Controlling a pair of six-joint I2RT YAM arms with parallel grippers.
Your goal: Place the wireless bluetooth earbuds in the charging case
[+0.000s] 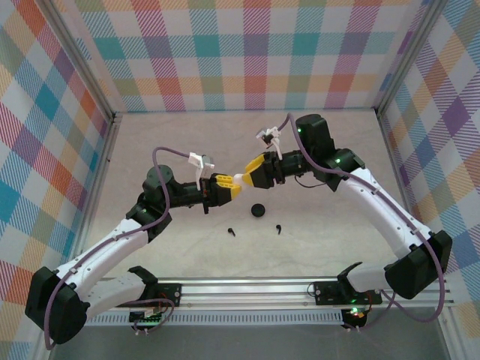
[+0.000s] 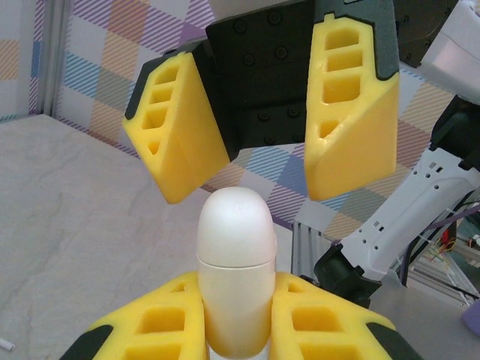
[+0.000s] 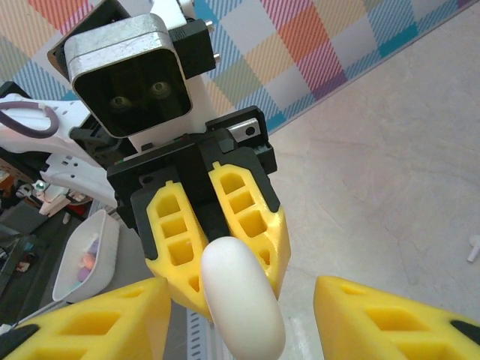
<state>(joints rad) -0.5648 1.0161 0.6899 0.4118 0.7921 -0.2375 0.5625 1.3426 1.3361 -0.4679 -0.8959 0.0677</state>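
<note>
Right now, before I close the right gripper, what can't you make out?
White case: base hidden inside the left gripper, left wrist view; contents unseen, lid shut.
Black earbuds: top view, too small to tell orientation.
White bit: right wrist view, cut off by the right edge.

Open table [image 1: 150,157] around black earbuds [image 1: 232,231]

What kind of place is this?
Probably a lab test cell for robots: plaid walls box in a pale table, and two arms are mounted on a metal rail at its near edge.
</note>
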